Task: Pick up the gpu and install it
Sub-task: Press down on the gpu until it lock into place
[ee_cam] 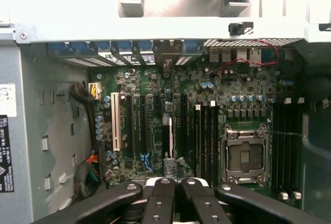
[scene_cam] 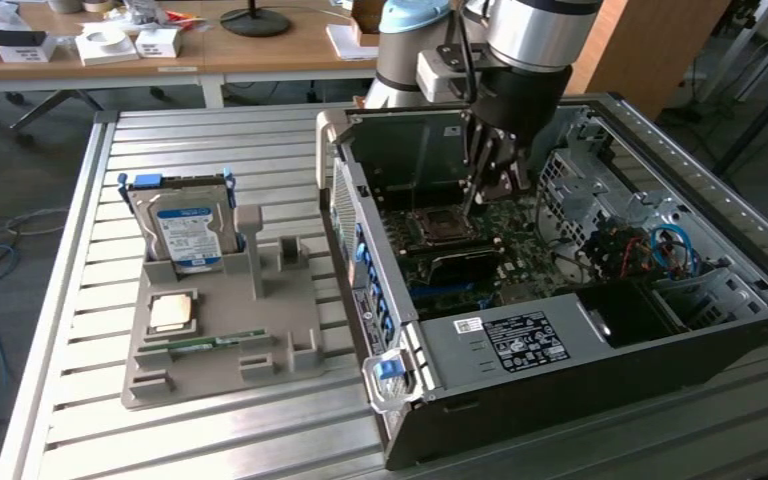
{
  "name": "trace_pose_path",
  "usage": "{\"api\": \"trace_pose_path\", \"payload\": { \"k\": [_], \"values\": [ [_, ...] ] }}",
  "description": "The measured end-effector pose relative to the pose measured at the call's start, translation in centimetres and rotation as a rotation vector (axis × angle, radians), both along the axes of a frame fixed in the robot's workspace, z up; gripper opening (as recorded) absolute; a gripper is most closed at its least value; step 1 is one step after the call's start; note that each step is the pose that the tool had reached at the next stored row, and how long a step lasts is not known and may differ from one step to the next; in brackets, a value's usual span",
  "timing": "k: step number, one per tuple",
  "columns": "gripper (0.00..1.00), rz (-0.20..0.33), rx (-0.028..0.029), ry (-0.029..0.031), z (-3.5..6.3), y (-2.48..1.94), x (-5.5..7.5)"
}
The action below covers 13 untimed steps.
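Note:
My gripper (scene_cam: 498, 188) reaches down into the open computer case (scene_cam: 357, 250), beside the empty processor socket (scene_cam: 438, 225). In the wrist view its black fingers (ee_cam: 161, 200) are pressed together, so the gripper (ee_cam: 176, 182) is shut. Straight below the fingertips the gpu (ee_cam: 170, 138) shows edge-on as a thin pale strip. It stands upright over the motherboard, between the expansion slots (ee_cam: 129, 131) and the black memory slots (ee_cam: 204, 136). The card's near end is clear of the fingertips. They neither pinch it nor rest on its edge.
A grey parts tray (scene_cam: 224, 380) lies on the slatted table at the exterior view's left. It holds a silver hard drive (scene_cam: 184, 230), a tan processor chip (scene_cam: 175, 312) and a green memory stick (scene_cam: 204, 342). The power supply (scene_cam: 518, 335) and loose cables (scene_cam: 658, 250) crowd the case.

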<state>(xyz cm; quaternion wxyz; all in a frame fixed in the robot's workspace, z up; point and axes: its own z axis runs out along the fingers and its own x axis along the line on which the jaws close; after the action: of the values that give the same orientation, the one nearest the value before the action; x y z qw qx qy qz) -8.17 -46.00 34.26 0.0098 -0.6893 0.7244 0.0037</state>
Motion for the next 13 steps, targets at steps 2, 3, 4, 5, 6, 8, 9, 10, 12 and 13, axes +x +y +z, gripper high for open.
{"api": "trace_pose_path", "payload": {
  "k": [2, 3, 4, 5, 6, 8, 9, 10, 12, 13],
  "values": [
    [0.11, 0.000, 0.0000, 0.0000, -0.36, 0.00, 0.0],
    [0.11, 0.000, -0.0001, 0.0000, -0.54, 0.00, 0.0],
    [0.11, 0.000, 0.0001, 0.0000, -0.72, 0.00, 0.0],
    [0.11, 0.000, 0.0001, 0.0000, -0.90, 0.01, 0.0],
    [0.11, 0.000, 0.0001, -0.0001, -1.10, 0.00, -0.1],
    [0.11, 0.000, 0.0000, 0.0000, -1.46, 0.00, -0.1],
    [0.11, 0.000, 0.0001, 0.0000, -1.64, 0.00, -0.1],
    [0.11, 0.000, 0.0000, 0.0000, -1.82, 0.00, -0.1],
    [0.11, 0.000, 0.0000, 0.0000, -2.17, 0.00, -0.1],
    [0.11, 0.000, 0.0000, 0.0000, -2.37, 0.00, -0.1]
  ]
}}
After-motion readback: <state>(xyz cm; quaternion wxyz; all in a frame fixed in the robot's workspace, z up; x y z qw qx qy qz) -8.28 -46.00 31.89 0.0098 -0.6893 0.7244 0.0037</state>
